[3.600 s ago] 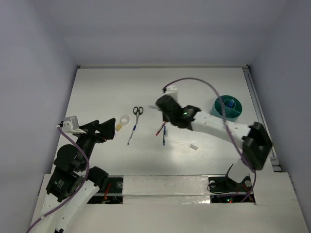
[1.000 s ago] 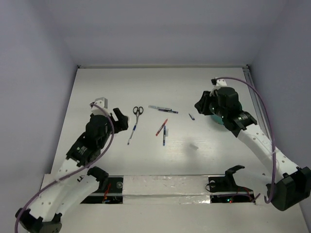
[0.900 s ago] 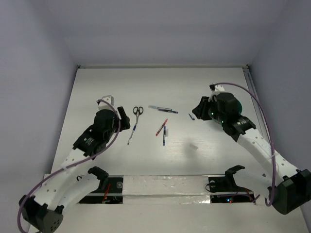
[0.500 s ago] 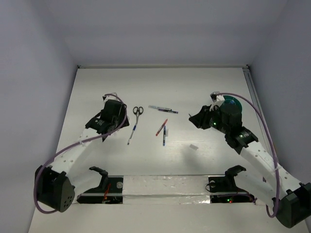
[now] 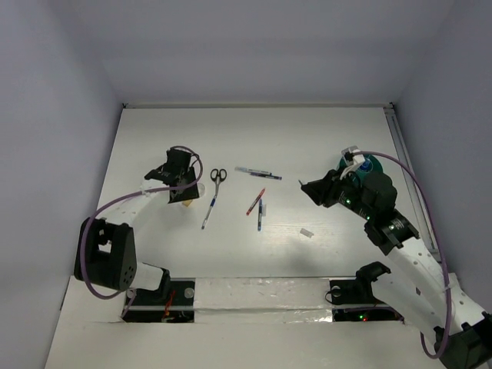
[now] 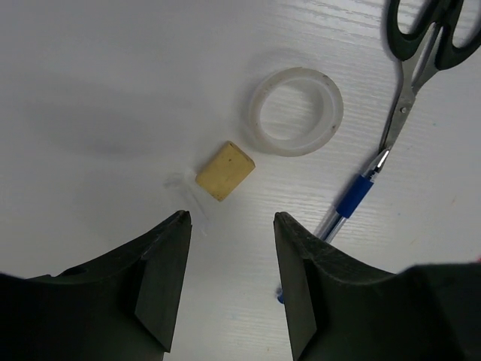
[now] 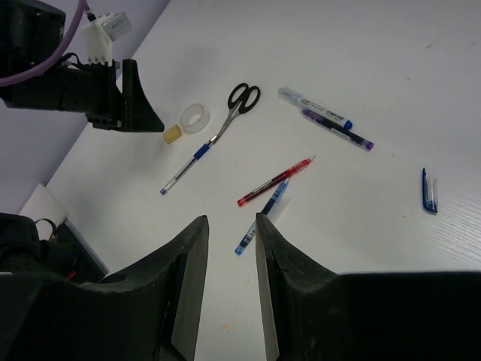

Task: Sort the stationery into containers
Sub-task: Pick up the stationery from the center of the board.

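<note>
My left gripper (image 5: 184,188) is open and empty, low over a small yellow block (image 6: 225,170) and the white ring (image 6: 295,112), which lie just ahead of its fingertips (image 6: 184,219). Black-handled scissors (image 5: 218,176) and a blue clear pen (image 5: 207,211) lie to its right. My right gripper (image 5: 306,187) is open and empty, above the table left of the teal tub (image 5: 372,164), which the arm partly hides. A red pen (image 7: 275,181), a blue pen (image 7: 263,214), a dark pen, a pale clear pen and a blue cap (image 7: 429,190) show in the right wrist view.
A small white eraser block (image 5: 307,232) lies alone in the near middle. The table's right edge rail (image 5: 407,165) runs just right of the tub. The left gripper also shows in the right wrist view (image 7: 120,94).
The left arm has reached forward and down to the ring and yellow block. The right arm has risen and moved right, toward the tub, with its jaws open.
</note>
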Controlling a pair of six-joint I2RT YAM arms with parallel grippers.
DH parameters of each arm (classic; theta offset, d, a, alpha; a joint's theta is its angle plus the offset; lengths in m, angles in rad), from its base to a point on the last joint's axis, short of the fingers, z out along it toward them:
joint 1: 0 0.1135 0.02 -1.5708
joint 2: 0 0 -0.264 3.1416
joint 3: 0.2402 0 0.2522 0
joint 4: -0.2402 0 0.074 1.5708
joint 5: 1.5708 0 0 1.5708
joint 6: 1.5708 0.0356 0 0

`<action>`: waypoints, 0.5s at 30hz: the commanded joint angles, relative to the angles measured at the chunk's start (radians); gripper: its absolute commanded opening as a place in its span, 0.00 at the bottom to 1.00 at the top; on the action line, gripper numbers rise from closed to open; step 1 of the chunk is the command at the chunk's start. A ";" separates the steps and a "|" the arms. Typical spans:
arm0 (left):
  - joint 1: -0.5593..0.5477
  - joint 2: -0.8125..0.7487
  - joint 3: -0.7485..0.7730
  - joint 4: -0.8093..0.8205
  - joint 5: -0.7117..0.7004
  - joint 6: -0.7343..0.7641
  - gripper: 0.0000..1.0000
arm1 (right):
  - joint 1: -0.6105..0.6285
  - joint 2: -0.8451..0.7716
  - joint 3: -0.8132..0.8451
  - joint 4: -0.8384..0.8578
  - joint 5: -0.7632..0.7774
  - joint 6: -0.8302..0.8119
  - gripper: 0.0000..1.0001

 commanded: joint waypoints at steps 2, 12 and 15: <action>0.028 0.038 0.053 0.008 -0.008 0.087 0.45 | 0.008 -0.009 -0.006 0.036 -0.023 0.000 0.37; 0.037 0.178 0.074 0.062 0.058 0.162 0.44 | 0.008 0.015 -0.003 0.039 -0.022 -0.005 0.38; 0.037 0.201 0.088 0.069 0.058 0.171 0.40 | 0.008 0.021 0.000 0.038 -0.022 -0.005 0.38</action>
